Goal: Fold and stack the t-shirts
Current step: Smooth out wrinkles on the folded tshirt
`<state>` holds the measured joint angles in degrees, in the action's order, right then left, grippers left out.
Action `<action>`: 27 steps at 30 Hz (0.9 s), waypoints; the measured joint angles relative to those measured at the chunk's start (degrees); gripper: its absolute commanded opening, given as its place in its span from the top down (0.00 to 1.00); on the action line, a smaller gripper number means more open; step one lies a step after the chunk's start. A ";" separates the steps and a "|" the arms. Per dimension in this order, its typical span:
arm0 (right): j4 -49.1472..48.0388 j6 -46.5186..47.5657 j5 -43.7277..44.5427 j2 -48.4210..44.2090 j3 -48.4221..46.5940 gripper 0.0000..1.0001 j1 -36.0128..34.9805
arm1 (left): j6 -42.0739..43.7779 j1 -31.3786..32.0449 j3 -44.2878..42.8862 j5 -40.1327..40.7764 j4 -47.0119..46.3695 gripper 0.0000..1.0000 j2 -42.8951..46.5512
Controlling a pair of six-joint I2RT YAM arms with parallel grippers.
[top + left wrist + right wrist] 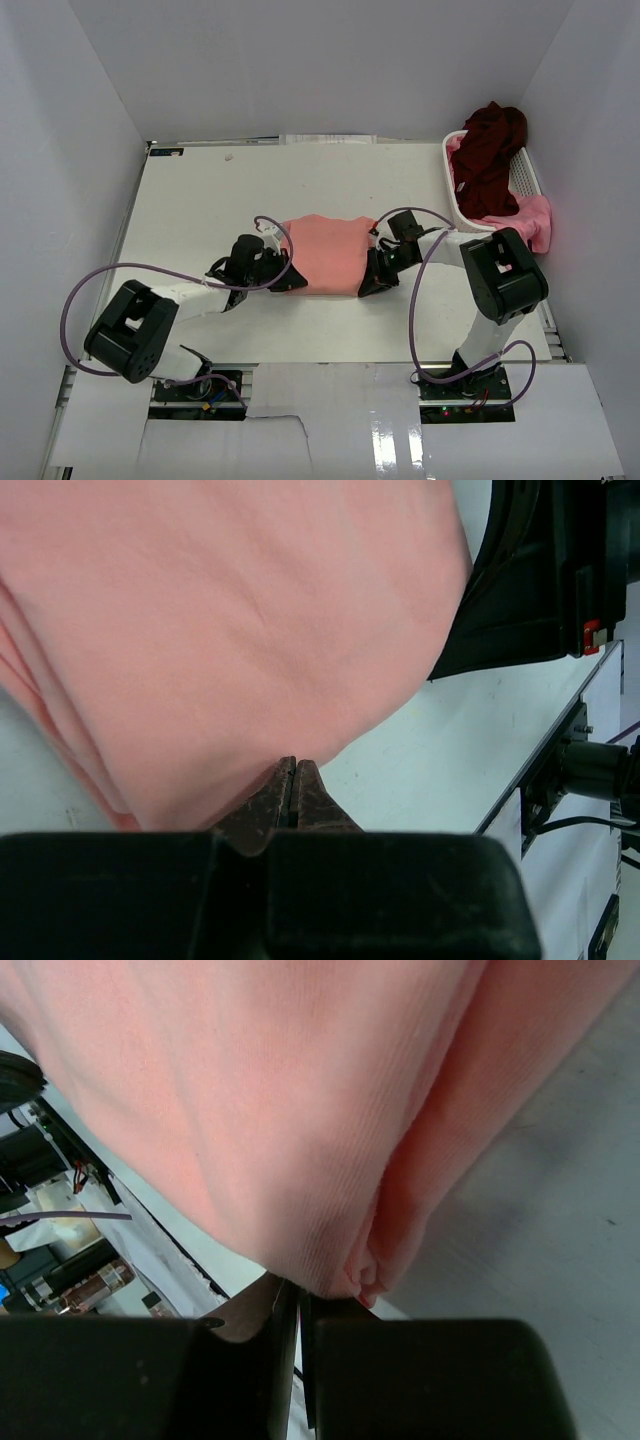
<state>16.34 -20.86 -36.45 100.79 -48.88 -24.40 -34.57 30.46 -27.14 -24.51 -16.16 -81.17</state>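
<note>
The salmon-pink shirt (325, 255) lies folded into a smooth, roughly square block in the middle of the table (200, 200); its near edge sags in soft layers. Bare tabletop lies open on the left and behind; on the right a white basket (525, 178) stands at the far corner, holding a maroon shirt (490, 150), with a brighter pink shirt (537, 215) draped over its side. The left gripper (294, 770) is pressed together on the shirt's near left hem; the right gripper (298, 1295) is likewise pinched on the bunched near right corner.
</note>
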 measured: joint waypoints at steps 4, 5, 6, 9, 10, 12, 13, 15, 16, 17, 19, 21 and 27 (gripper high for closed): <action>0.17 -0.13 0.52 -0.39 0.00 0.92 0.00 | 0.24 -1.27 -0.59 0.17 2.01 1.00 1.22; 0.31 -0.09 0.92 -0.68 0.00 0.92 -0.02 | 0.26 -1.55 -1.01 0.33 2.86 1.00 1.20; 0.68 -0.02 1.64 -1.05 -0.04 0.92 0.00 | 0.24 -1.88 -1.51 0.72 3.87 1.00 1.20; 2.34 0.37 3.96 -2.60 -0.35 0.84 0.02 | -0.11 -2.80 -3.10 2.43 6.62 0.74 1.27; 3.32 0.48 4.68 -3.15 -0.72 0.81 0.02 | -0.20 -3.15 -3.56 3.19 7.50 0.55 1.46; 5.35 0.79 6.03 -4.81 -1.92 0.71 0.02 | -1.07 -3.74 -4.31 5.31 9.64 0.44 2.82; 6.40 0.96 6.49 -5.66 -2.75 0.69 0.02 | -1.86 -4.00 -4.92 6.84 11.28 0.37 4.00; 7.93 1.46 7.02 -7.78 -4.66 0.58 0.02 | -2.49 -4.26 -6.71 9.25 14.51 0.31 5.95; 8.83 1.73 7.23 -8.87 -5.70 0.54 0.02 | -2.89 -4.26 -8.52 10.75 16.76 0.30 6.71; 9.51 1.79 7.39 -10.08 -6.84 0.50 0.02 | -2.99 -4.26 -10.43 11.87 18.45 0.30 6.93; 10.56 1.92 7.56 -12.24 -8.74 0.49 0.02 | -3.02 -4.26 -15.17 14.27 22.16 0.28 6.58; 11.39 2.03 7.72 -13.94 -10.34 0.48 0.02 | -2.91 -4.26 -19.93 16.26 25.05 0.27 5.14; 13.68 1.99 7.82 -15.67 -11.74 0.48 0.02 | -1.81 -4.09 -23.61 23.58 28.92 0.23 -0.48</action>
<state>30.02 -18.87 -28.62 85.12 -60.62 -24.38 -36.38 26.37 -50.74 -0.93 12.75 -81.65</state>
